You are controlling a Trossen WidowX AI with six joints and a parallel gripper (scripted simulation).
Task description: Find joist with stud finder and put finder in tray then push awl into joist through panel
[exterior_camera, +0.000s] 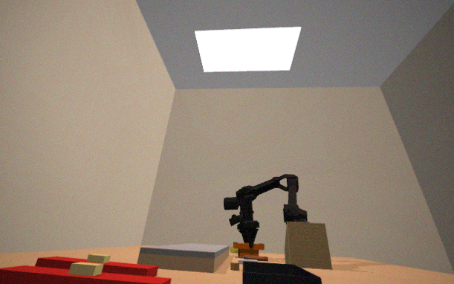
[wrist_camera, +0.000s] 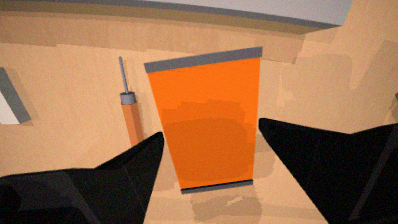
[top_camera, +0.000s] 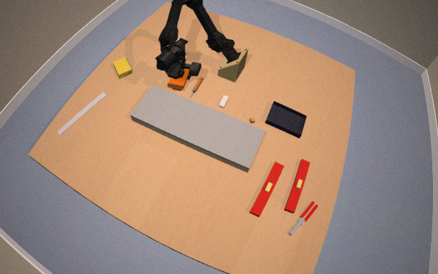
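The orange stud finder [top_camera: 178, 82] [exterior_camera: 248, 245] [wrist_camera: 207, 122] lies flat on the table just behind the long grey floor panel [top_camera: 196, 128] [exterior_camera: 186, 250]. My gripper [top_camera: 176, 74] [exterior_camera: 250, 243] [wrist_camera: 211, 129] is open and low over it, one finger on each side, fingers apart from its sides. The awl [top_camera: 197, 86] [wrist_camera: 131, 114] [exterior_camera: 251, 258], with an orange handle and thin grey tip, lies beside the stud finder. The black tray [top_camera: 286, 119] [exterior_camera: 277, 274] stands to the right of the panel.
A yellow block [top_camera: 122, 67] lies left of the arm. A tan wedge base [top_camera: 234, 67] [exterior_camera: 306, 245] holds the arm. A white block [top_camera: 224, 101], a small brown cube [top_camera: 252, 120], a grey strip [top_camera: 82, 112], two red levels [top_camera: 267, 188] [top_camera: 297, 185] and red pliers [top_camera: 302, 216] lie around.
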